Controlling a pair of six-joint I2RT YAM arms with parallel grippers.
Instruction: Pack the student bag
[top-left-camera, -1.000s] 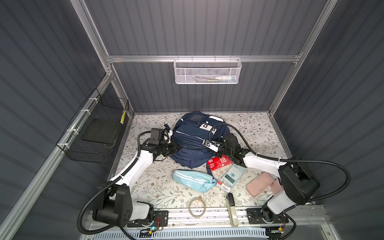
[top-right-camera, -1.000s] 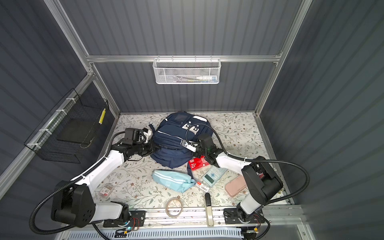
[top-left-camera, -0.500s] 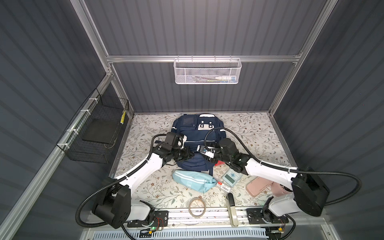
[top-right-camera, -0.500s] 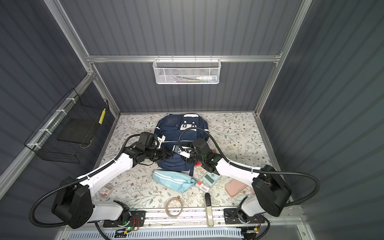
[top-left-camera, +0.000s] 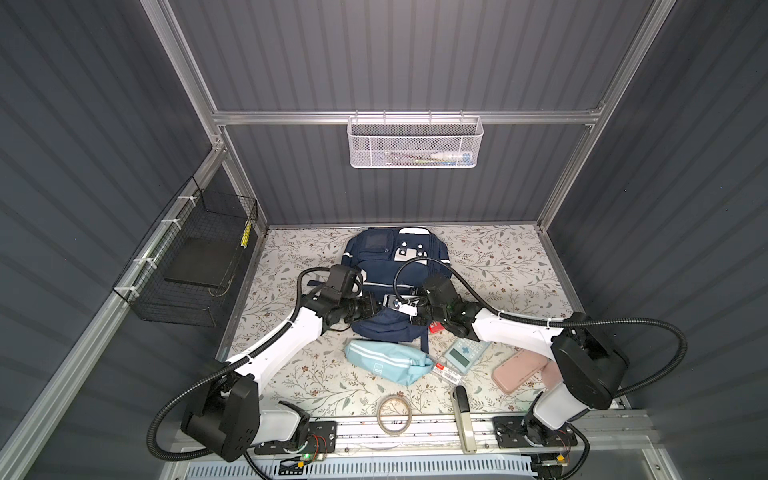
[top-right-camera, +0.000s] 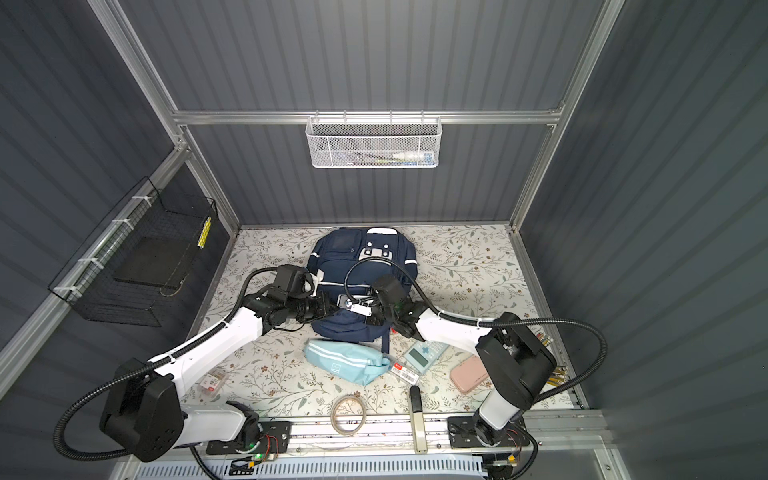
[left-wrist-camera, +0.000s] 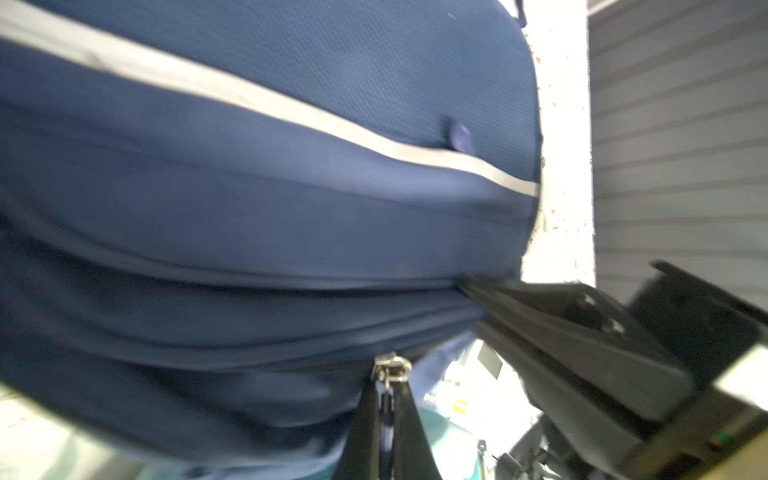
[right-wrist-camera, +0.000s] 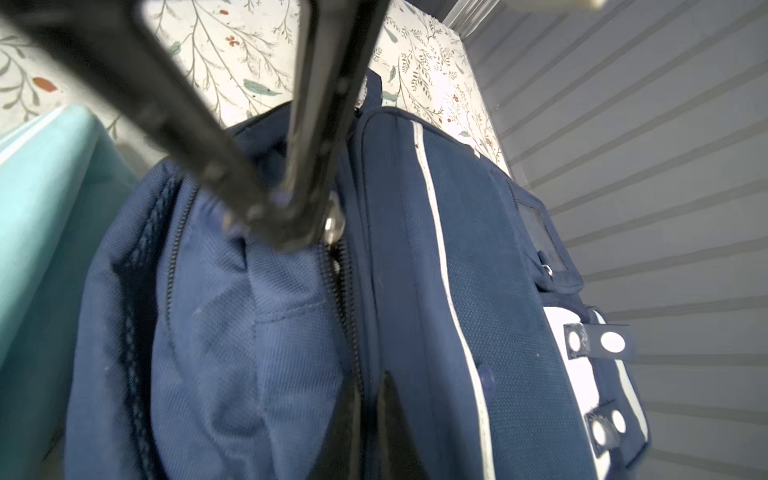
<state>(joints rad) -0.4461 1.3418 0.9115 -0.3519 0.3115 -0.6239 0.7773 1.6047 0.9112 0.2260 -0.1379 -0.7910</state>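
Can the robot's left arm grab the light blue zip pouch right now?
Probably not yet. The left gripper is shut on the zip pull of the navy blue fabric backpack. The light blue fabric zip pouch lies uncovered close by, so once it lets go, the way looks free.

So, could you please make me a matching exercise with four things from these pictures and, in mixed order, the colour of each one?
Things
1. student bag
2. zip pouch
3. pencil case
4. mesh basket on the back wall

Colours
A. pink
B. white
C. navy blue
D. light blue

Right pairs: 1-C, 2-D, 3-A, 4-B.
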